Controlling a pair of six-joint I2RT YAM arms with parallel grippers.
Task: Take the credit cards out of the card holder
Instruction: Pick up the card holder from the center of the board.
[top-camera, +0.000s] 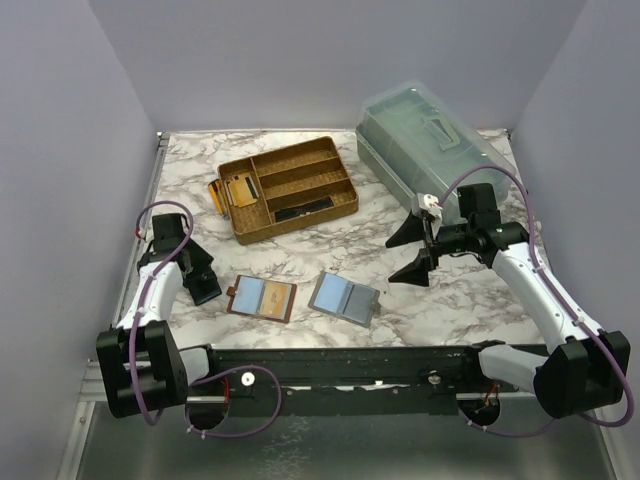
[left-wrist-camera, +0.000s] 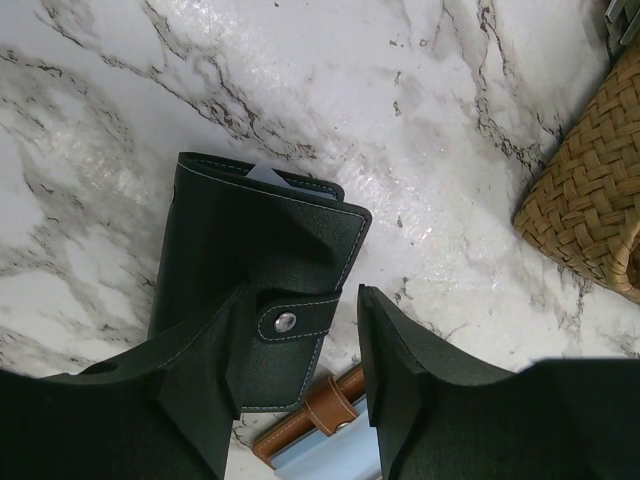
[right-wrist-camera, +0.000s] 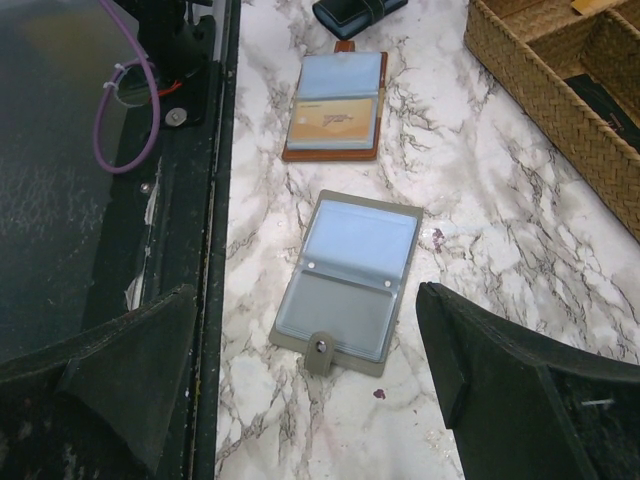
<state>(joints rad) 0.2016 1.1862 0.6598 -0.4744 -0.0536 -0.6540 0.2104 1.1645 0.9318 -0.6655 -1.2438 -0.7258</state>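
Straddling the snapped-shut holder (left-wrist-camera: 250, 250), left fingers (left-wrist-camera: 410, 380) stand half-spread, gripping nothing, right fingers (right-wrist-camera: 500, 380) wide; light, supple leather likely wants a pinch at its strap tab (left-wrist-camera: 300, 322).

The card holder (left-wrist-camera: 250, 260) lies closed, so its pockets are hidden; only one pale corner of a credit card (left-wrist-camera: 268, 176) shows at its upper edge (how many are inside, I cannot tell). The left gripper (left-wrist-camera: 300, 300) covers its near left part. The brown holder (left-wrist-camera: 320, 412) is mostly cut off by the bottom edge, and the woven tray (left-wrist-camera: 590, 220) by the right edge.
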